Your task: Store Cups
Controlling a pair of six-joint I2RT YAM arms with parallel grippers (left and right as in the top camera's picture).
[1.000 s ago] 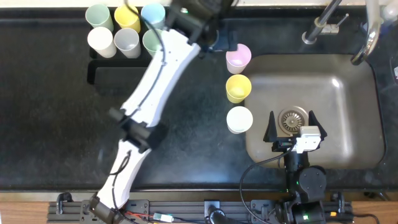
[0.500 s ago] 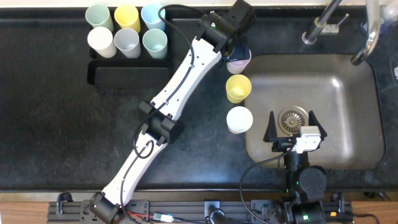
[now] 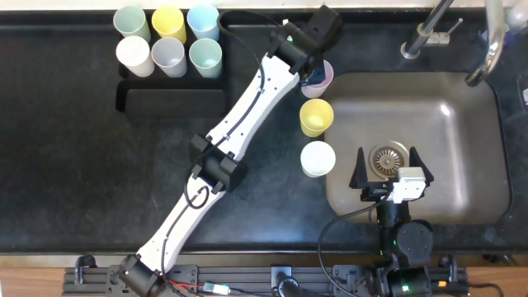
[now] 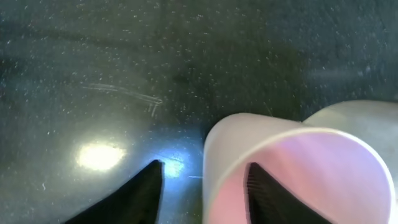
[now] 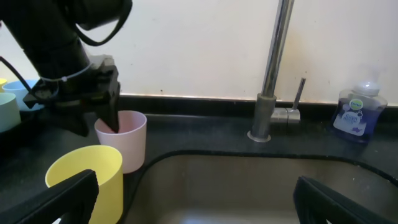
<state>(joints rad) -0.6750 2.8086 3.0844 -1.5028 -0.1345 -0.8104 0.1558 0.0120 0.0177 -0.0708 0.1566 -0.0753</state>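
A pink cup (image 3: 322, 77) stands upright on the dark counter at the sink's far left corner. In a row toward the front stand a yellow cup (image 3: 316, 116) and a white cup (image 3: 318, 157). My left gripper (image 4: 204, 167) is open and straddles the pink cup (image 4: 298, 168) at its rim, one finger (image 4: 264, 196) inside and the other outside. The right wrist view shows the left gripper (image 5: 103, 124) at the pink cup (image 5: 126, 148), with the yellow cup (image 5: 87, 180) nearer. Over the sink, my right gripper (image 3: 387, 167) hangs open and holds nothing.
A black tray (image 3: 169, 92) at the back left holds several upright cups (image 3: 168, 54) in two rows. The steel sink (image 3: 462, 148) fills the right side, with a faucet (image 5: 273, 68) and a soap bottle (image 5: 357, 112) behind it.
The left arm swung right from beside the tray and came down onto the pink cup's rim. The right arm has not moved.
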